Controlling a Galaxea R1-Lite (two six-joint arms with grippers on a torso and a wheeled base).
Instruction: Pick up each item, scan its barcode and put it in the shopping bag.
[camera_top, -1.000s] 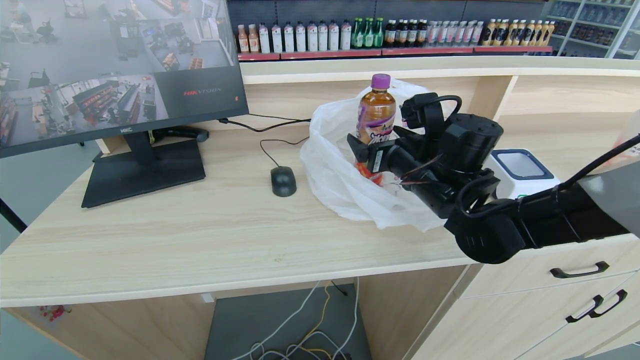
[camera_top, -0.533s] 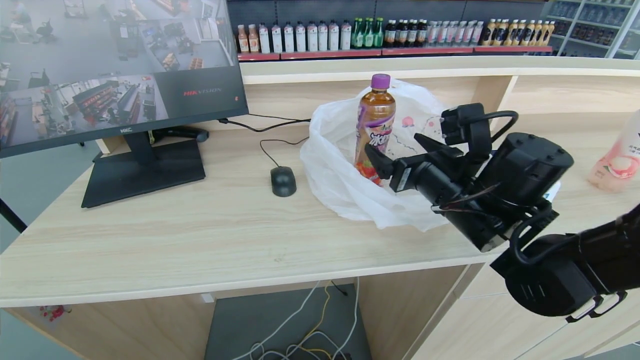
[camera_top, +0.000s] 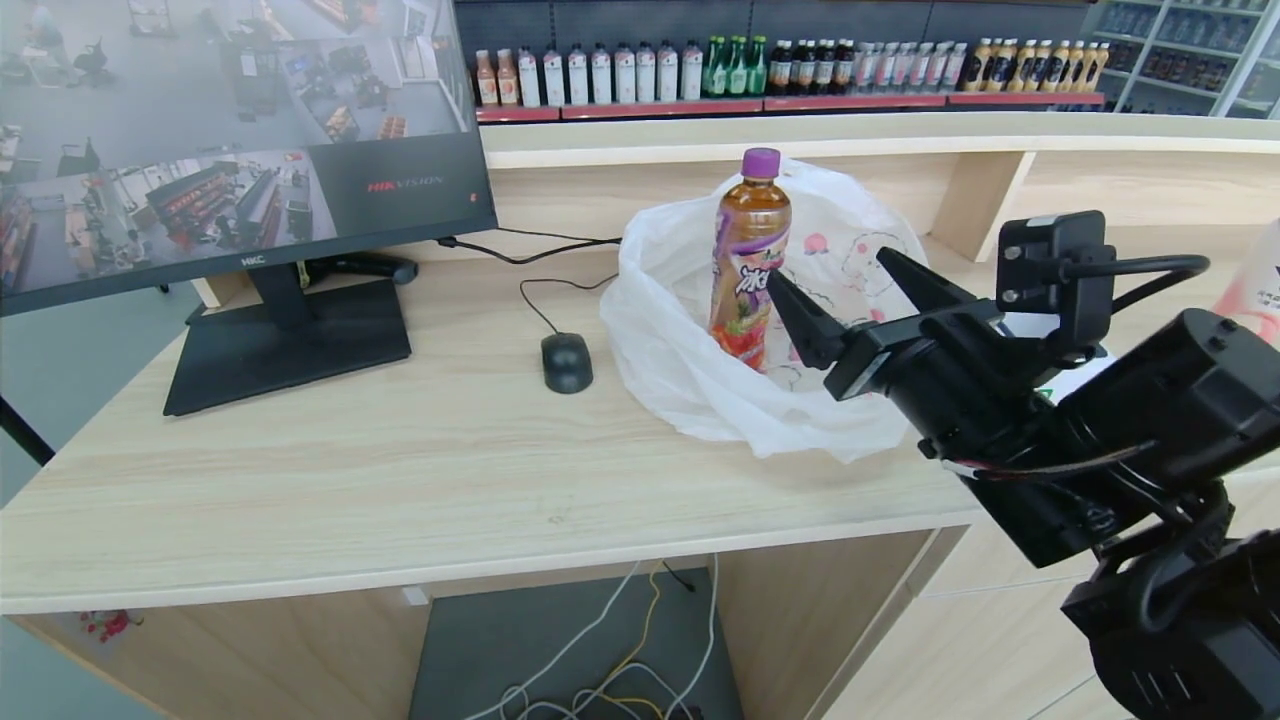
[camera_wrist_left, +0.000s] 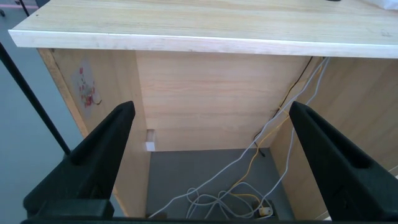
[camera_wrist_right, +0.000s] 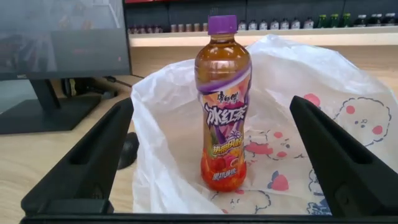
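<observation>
A tea bottle (camera_top: 750, 255) with a purple cap and amber drink stands upright inside the white shopping bag (camera_top: 680, 370) on the wooden counter (camera_top: 400, 470). My right gripper (camera_top: 830, 275) hangs open just to the right of the bag, its fingertips pointing at the bottle with a gap between them and it. In the right wrist view the bottle (camera_wrist_right: 224, 106) stands free between the spread fingers, farther off. My left gripper (camera_wrist_left: 208, 118) is open and holds nothing, low in front of the counter's edge, facing the space under it.
A monitor (camera_top: 230, 130) and a mouse (camera_top: 567, 362) stand left of the bag. A pink bottle (camera_top: 1255, 285) shows at the right edge, behind my right arm. Shelves of drinks (camera_top: 780, 65) line the back. Cables (camera_wrist_left: 249, 168) hang under the counter.
My right gripper was at the bottle in the bag, then drew back to the right and toward me. The bottle stays standing in the bag.
</observation>
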